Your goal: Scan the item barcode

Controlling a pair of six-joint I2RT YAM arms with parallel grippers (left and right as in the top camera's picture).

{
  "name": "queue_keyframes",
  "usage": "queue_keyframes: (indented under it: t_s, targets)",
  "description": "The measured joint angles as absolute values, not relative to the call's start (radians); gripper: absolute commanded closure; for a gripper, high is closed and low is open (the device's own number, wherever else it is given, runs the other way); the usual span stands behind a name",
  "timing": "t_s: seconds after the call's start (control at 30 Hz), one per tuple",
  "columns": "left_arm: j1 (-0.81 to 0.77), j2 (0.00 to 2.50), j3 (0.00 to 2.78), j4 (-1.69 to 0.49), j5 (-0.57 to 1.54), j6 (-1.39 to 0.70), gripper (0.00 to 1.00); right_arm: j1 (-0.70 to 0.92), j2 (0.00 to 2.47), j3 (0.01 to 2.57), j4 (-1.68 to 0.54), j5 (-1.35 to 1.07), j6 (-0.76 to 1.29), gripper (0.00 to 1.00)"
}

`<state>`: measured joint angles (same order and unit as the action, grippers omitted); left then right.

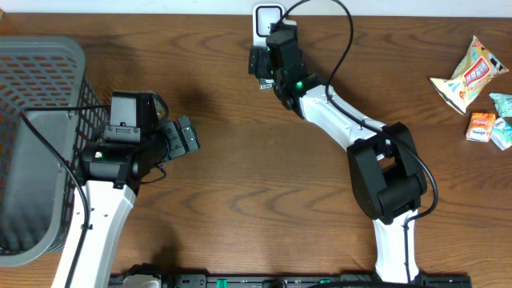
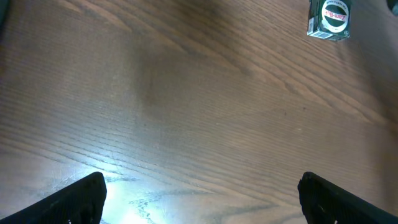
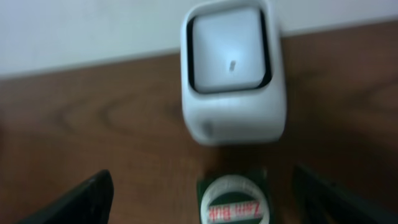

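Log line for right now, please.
right gripper open around box, not touching | box on table before scanner | left gripper open, above table, empty

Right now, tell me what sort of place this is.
Likely a mock shop checkout on a wooden table: a white barcode scanner at the far edge with a small green box before it, a grey basket on the left, and packaged snacks on the right.
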<state>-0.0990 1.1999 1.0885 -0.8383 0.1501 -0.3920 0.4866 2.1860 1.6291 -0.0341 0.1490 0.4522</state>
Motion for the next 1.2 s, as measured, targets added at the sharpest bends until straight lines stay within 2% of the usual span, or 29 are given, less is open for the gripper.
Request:
queue_keyframes:
  t_s: [0.1,0.27,0.5,0.57,0.87,0.97,1.07,1.2]
  targets:
    - [-0.099,1.200,1.089,-0.838,0.150,-0.392,0.02,0.484,2.186,1.706,-0.145,0.122,0.439,0.26]
    - [-0.099,1.200,1.089,-0.838,0.150,-0.392,0.02,0.461,2.186,1.950,-0.389,0.078,0.416,0.26]
    - [-0.099,1.200,1.089,-0.839,0.150,-0.392,0.02,0.406,2.185,2.055,-0.561,0.053,0.377,0.23]
    - [-0.099,1.200,1.089,-0.838,0.150,-0.392,0.02,0.391,2.186,2.055,-0.588,0.043,0.371,0.01]
    - [-0.099,1.200,1.089,-0.838,0.150,-0.392,0.02,0.386,2.188,2.055,-0.608,0.020,0.358,0.01]
    - [-0.099,1.200,1.089,-0.838,0.150,-0.392,0.02,0.392,2.188,2.055,-0.602,0.007,0.345,0.06]
    - [-0.099,1.200,1.089,-0.838,0.150,-0.392,0.02,0.402,2.193,2.055,-0.600,0.000,0.280,0.06]
    - [-0.099,1.200,1.089,-0.839,0.150,-0.392,0.02,0.431,2.233,2.056,-0.593,-0.002,0.184,0.01]
